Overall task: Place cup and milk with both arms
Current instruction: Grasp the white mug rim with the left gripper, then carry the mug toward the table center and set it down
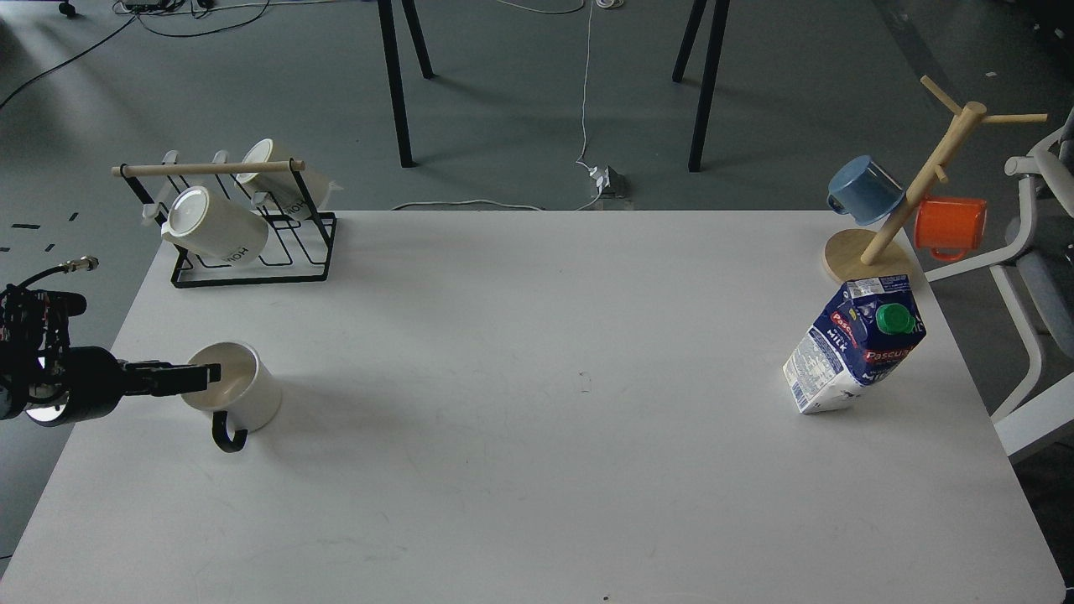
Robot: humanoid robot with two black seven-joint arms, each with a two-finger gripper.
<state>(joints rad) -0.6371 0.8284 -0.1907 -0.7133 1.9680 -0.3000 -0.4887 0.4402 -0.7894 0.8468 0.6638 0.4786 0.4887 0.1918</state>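
The cream mug (237,388) is seen at the left side of the white worktop (520,470), with the left end effector (201,377) reaching over its rim; whether the fingers are together cannot be told. The milk carton (856,344) is seen upright at the right side, near the wooden mug tree (914,197).

Landmark: white table (537,436)
Cup (239,387): on the table's left side, upright, black handle toward the near edge
Left claw (201,377): at the cup's rim, fingertips over its mouth; grip unclear
Milk (857,344): on the table's right side, green cap up
Mug tree (914,193): at the table's far right corner, holding a blue mug (864,190) and an orange mug (951,226)
Black rack (243,222): at the table's far left corner, holding two cream mugs
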